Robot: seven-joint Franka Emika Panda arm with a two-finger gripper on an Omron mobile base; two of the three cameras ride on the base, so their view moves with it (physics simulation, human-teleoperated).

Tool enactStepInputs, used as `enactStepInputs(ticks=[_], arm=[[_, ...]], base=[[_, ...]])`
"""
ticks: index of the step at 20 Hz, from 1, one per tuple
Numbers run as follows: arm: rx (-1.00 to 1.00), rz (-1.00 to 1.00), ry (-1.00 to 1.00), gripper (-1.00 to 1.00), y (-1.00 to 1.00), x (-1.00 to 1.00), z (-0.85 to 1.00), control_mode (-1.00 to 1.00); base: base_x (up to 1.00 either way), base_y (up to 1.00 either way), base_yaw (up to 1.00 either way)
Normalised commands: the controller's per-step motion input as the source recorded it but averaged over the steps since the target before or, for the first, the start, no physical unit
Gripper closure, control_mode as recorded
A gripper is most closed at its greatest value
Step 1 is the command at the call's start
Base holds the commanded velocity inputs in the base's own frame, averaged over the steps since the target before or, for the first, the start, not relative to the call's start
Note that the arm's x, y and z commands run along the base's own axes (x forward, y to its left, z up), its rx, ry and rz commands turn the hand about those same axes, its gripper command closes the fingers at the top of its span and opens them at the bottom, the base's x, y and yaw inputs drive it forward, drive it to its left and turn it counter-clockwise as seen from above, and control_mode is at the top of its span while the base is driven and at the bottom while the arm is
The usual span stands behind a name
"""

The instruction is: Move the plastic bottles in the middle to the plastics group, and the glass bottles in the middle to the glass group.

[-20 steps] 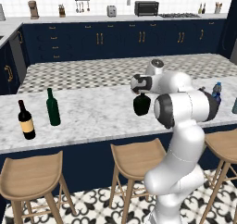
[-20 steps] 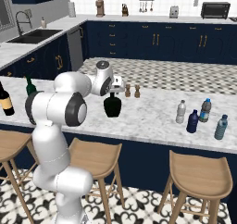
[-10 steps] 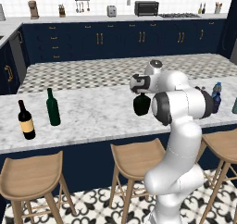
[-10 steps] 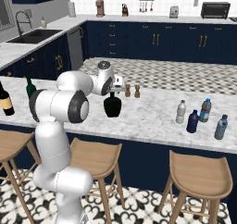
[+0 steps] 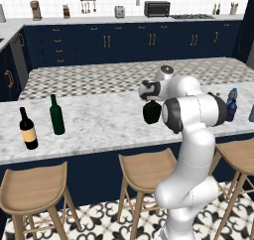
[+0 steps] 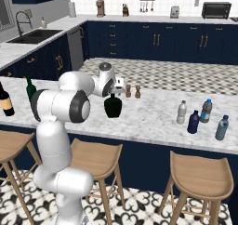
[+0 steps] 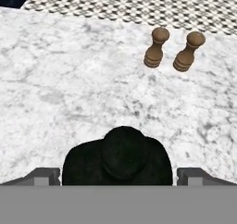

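Note:
The squat, very dark glass bottle (image 5: 151, 113) (image 6: 113, 108) stands on the marble island counter (image 6: 153, 117). My gripper (image 5: 150, 101) (image 6: 114, 95) (image 7: 118, 174) hangs right over it, open, with a fingertip on each side of its round belly (image 7: 118, 156). Far right of it stand the clear grey, white-capped bottle (image 6: 181, 112) and the navy bottle (image 6: 193, 122). Beside those are the blue-labelled bottle (image 6: 206, 111) and the teal bottle (image 6: 221, 128). At the counter's left end stand the green wine bottle (image 5: 57, 116) and the tan-labelled black one (image 5: 28, 130).
Two brown wooden shakers (image 7: 156, 47) (image 7: 189, 51) stand on the marble just beyond the dark bottle, also near the counter's far edge (image 6: 133, 91). Wooden stools (image 5: 145, 172) line the near side of the island.

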Motion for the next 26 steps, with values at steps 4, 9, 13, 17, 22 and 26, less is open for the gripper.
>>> enactStepInputs(ticks=[4, 9, 13, 17, 22, 26], arm=[[0.0, 0.0, -0.04, -1.0, 0.0, 0.02, -0.12, -1.0], [0.0, 0.0, -0.07, -1.0, 0.0, 0.1, -0.09, -1.0], [0.0, 0.0, -0.03, -1.0, 0.0, 0.03, -0.08, -1.0], [0.0, 0.0, -0.01, -1.0, 0.0, 0.01, 0.0, -1.0], [0.0, 0.0, -0.01, -1.0, 0.0, 0.18, 0.0, -1.0], [0.0, 0.0, 0.0, -1.0, 0.0, 0.05, -0.03, -1.0]], base=[[0.0, 0.0, 0.0], [0.0, 0.0, 0.0], [0.0, 0.0, 0.0], [0.0, 0.0, 0.0], [0.0, 0.0, 0.0], [0.0, 0.0, 0.0]])
